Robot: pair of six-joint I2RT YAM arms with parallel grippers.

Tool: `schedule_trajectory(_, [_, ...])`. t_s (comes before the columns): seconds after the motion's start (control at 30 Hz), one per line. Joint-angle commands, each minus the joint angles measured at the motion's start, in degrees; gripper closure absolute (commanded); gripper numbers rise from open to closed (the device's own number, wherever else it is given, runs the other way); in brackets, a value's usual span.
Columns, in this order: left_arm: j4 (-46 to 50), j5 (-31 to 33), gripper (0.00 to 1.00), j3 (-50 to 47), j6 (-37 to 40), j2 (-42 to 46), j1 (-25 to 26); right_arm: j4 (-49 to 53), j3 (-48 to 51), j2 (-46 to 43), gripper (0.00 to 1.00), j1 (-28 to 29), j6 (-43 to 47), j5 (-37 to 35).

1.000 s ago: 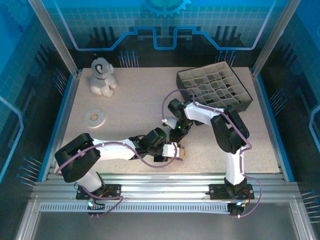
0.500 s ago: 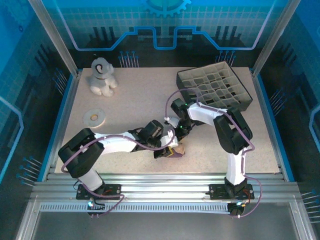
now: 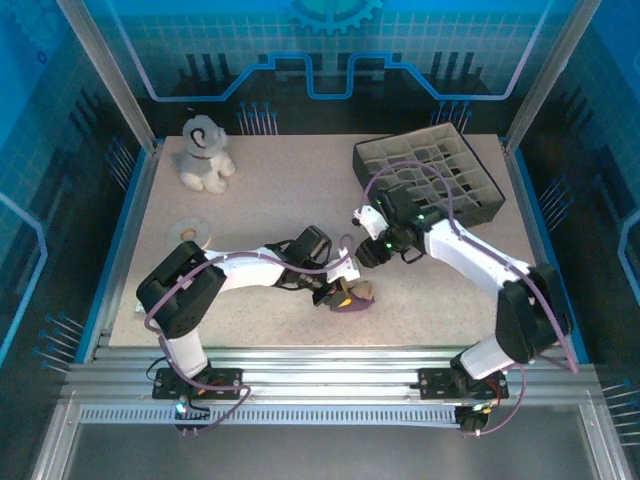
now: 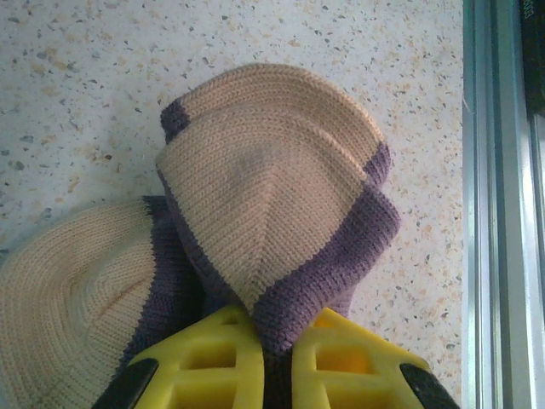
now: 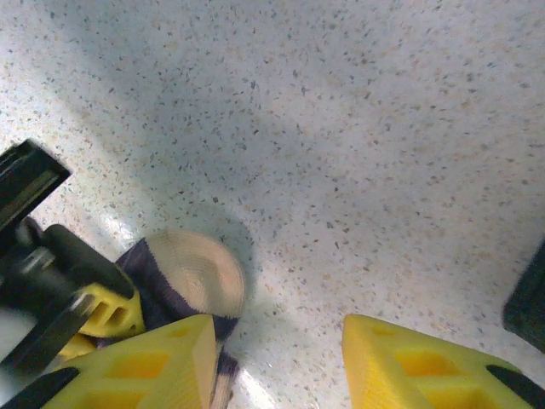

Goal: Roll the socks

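Socks in a purple, tan-toed bundle

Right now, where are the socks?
Top view: the socks sit front-centre on the table, pinched in the left gripper, with the open right gripper just behind.

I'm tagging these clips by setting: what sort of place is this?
Probably a robotics lab cell, not a home: left arm and right arm bolted to an aluminium rail, a speckled table walled by printed panels, and staged props, socks and a plush toy.
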State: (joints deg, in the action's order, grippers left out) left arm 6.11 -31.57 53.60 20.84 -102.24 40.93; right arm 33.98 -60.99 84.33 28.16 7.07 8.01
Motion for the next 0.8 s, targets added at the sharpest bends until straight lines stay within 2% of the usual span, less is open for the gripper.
schedule_trajectory(0.0, [7.16, 0.48, 1.0, 0.37, -1.01, -3.87, -1.06, -4.9, 6.57, -6.95, 0.57, -0.21, 1.64, -2.16])
schedule_trajectory(0.17, [7.8, -2.11, 1.0, 1.43, -2.84, -5.89, -2.78, -14.76, 20.48, -24.44, 0.54, 1.39, 1.93, -1.68])
schedule_trajectory(0.27, [9.69, -2.65, 1.0, 2.92, -3.67, -7.38, -3.43, -18.78, 26.33, -32.49, 0.51, 4.92, 5.0, -5.17])
schedule_trajectory(0.33, [11.27, -3.51, 1.0, 4.14, -4.18, -8.42, -4.06, -19.08, 27.99, -34.83, 0.5, 8.46, 8.56, -8.88])
schedule_trajectory(0.43, [11.89, -5.0, 1.0, 4.58, -4.21, -9.03, -4.75, -18.34, 27.91, -33.94, 0.49, 15.34, 14.0, -16.05])
schedule_trajectory(0.57, [12.7, -6.96, 1.0, 5.23, -4.58, -9.63, -5.83, -19.47, 28.21, -28.09, 0.45, 26.09, 23.1, -26.99])
schedule_trajectory(0.77, [14.4, -9.64, 1.0, 5.8, -4.48, -10.52, -7.2, -19.43, 26.99, -19.73, 0.4, 29.42, 30.85, -29.16])
